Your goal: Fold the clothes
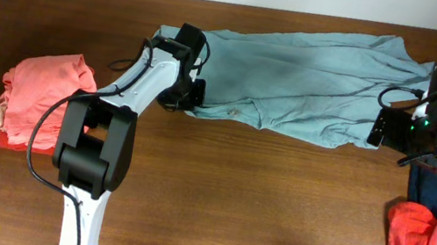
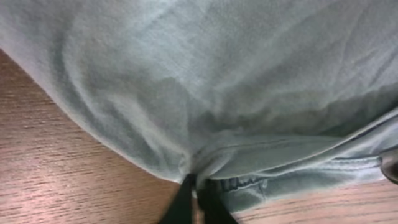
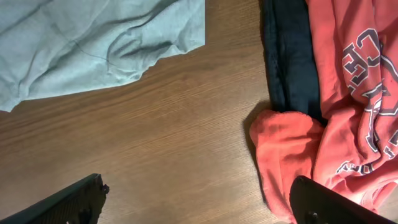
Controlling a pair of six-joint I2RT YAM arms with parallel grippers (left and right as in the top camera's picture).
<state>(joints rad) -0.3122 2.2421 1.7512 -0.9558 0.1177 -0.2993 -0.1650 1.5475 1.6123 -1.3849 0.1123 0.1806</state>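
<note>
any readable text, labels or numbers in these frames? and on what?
"CE": large outlined letters printed on the coral-red T-shirt, right wrist view; the rest of the print is creased or cut off and cannot be read.
Collar label of the pale grey-blue T-shirt, left wrist view: marks there, too blurred to read.
Overhead view: nothing readable.

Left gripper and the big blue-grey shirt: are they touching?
Touching. The left wrist view shows the left gripper with its jaws pinched shut on a bunched edge of the blue-grey shirt.
</note>
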